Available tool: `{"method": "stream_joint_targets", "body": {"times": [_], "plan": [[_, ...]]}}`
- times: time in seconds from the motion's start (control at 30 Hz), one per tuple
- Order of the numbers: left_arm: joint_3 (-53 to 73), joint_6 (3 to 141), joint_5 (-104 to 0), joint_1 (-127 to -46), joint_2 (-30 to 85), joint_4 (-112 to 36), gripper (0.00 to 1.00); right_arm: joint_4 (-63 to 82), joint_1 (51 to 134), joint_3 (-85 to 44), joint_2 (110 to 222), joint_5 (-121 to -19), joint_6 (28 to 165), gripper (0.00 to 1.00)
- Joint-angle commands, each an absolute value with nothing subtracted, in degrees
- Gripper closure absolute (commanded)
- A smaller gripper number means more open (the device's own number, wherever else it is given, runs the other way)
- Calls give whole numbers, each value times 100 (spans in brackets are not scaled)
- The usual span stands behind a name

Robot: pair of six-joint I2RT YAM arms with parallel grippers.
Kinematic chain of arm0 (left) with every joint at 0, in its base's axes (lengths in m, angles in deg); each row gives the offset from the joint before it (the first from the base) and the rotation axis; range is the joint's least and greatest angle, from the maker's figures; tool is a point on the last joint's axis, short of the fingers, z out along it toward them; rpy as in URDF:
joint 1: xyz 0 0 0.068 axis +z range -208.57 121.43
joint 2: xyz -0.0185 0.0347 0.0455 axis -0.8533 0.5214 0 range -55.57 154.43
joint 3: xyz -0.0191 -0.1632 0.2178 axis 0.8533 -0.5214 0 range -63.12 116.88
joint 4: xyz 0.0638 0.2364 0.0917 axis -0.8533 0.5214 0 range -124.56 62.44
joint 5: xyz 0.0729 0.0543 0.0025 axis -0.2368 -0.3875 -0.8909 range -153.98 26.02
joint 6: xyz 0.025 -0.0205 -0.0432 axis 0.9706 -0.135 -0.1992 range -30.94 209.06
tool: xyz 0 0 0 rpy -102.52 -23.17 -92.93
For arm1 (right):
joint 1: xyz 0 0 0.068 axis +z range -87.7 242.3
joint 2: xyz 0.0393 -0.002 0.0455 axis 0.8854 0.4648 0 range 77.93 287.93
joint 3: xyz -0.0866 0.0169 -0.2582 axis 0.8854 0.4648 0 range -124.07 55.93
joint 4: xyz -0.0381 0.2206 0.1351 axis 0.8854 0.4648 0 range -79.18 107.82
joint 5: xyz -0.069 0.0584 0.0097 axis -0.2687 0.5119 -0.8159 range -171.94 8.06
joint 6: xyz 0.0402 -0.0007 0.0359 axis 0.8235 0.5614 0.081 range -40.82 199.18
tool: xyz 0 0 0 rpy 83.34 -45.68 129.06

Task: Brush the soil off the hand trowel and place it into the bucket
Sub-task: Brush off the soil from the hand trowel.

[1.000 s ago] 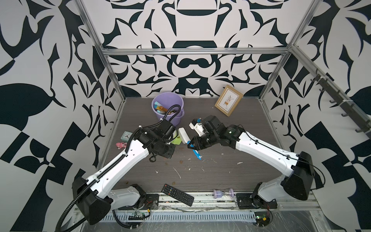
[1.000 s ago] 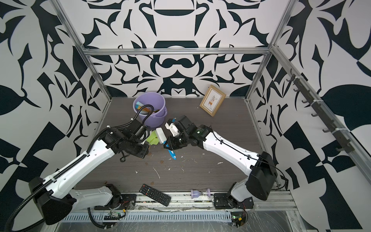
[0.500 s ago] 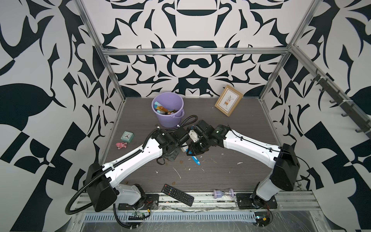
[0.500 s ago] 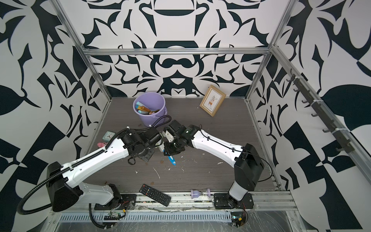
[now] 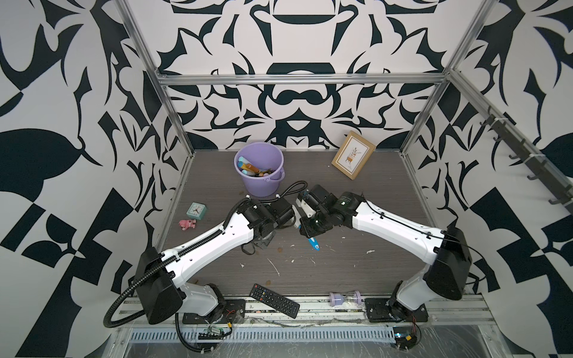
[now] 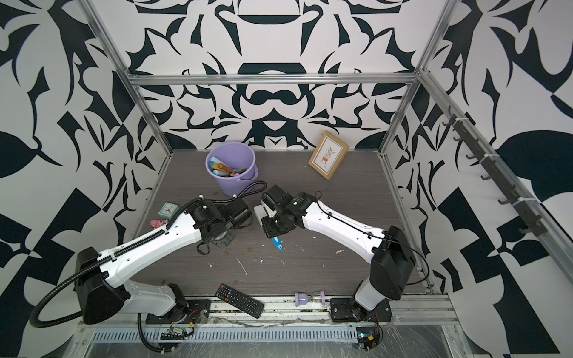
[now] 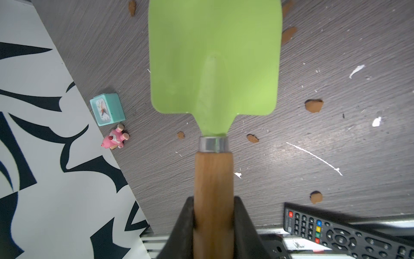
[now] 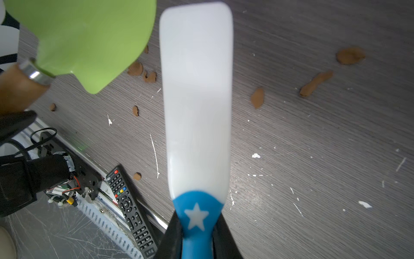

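We judge the brushing to be about finished. In both wrist views the green blade of the hand trowel (image 7: 215,58) looks clean, and the soil (image 8: 257,97) lies as brown crumbs on the tabletop (image 5: 387,179) beneath it.

Our left tool (image 7: 212,215) is pressed together on the trowel's wooden handle. It holds the trowel above the tabletop at the middle of both top views, where the wrists hide most of it. Our right tool (image 8: 197,228) pinches the blue handle of the brush (image 8: 197,89), whose white back sits just beside the blade.

The next move calls for the brush to draw aside. The left arm then needs to carry the trowel to the lilac bucket (image 5: 263,186), a little above and left of the frame's centre, and let go over the rim. The bucket already holds several handled items, but there is plenty of room left.

A remote control (image 5: 274,300), alarm clock (image 5: 197,210), pink toy (image 5: 187,223), picture frame (image 5: 353,155) and hourglass (image 5: 344,298) lie clear of that path.
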State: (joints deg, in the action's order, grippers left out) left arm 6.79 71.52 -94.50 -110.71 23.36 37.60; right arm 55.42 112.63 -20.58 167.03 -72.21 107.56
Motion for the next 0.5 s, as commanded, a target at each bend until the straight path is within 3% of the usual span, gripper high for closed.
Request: {"method": "stream_joint_targets", "body": {"times": [0.0,0.33,0.47], "plan": [[846,6983,-9567,-11087,2345,4095,100,5077,11292,-1933,16238,-7089,10847,100],[856,6971,-9253,-11086,2368,3867,100,3816,11446,-1587,16601,-6362,10891,100],[847,6826,-9121,-11087,2476,3923,100,3479,11066,-999,16520,-6229,10878,100]]}}
